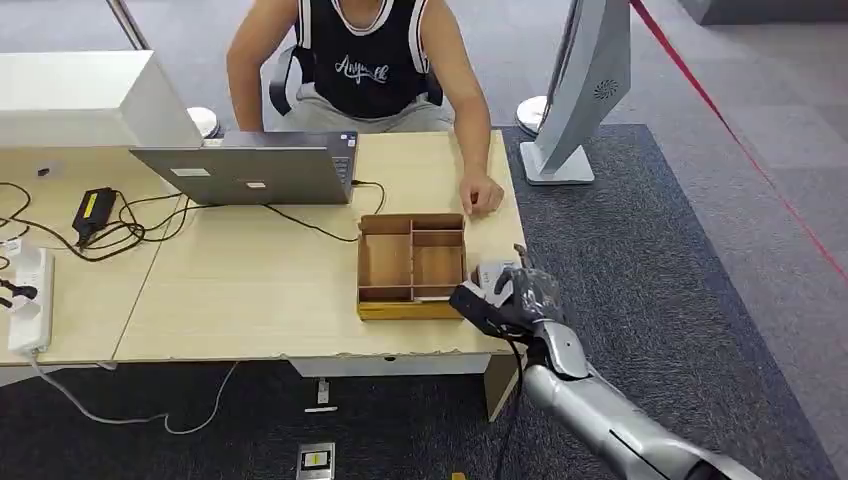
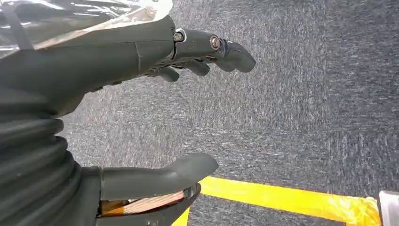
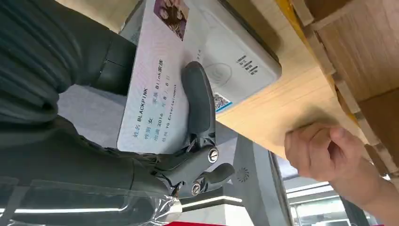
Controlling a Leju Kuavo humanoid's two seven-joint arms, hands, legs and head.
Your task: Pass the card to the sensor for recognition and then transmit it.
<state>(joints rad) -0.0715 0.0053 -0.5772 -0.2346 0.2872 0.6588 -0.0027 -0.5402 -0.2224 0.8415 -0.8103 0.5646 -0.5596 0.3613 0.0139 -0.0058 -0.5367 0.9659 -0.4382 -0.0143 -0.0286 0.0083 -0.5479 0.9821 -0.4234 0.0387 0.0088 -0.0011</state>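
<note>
Silver right arm (image 1: 610,420), grey ribbed wrist cover, dark screw-jointed fingers (image 3: 200,101)

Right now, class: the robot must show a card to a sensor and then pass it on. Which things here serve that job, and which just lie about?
Part of the job:
card, held in the right hand
sensor, the grey reader on the table
person's hand, resting on the table nearby

Just lying about:
laptop
wooden tray
power strip

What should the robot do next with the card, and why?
Probably lower the card flat onto the grey sensor. The right robot hand already holds the card right above it on the table, so a small dip should let it be read before passing it to the person's hand.
</note>
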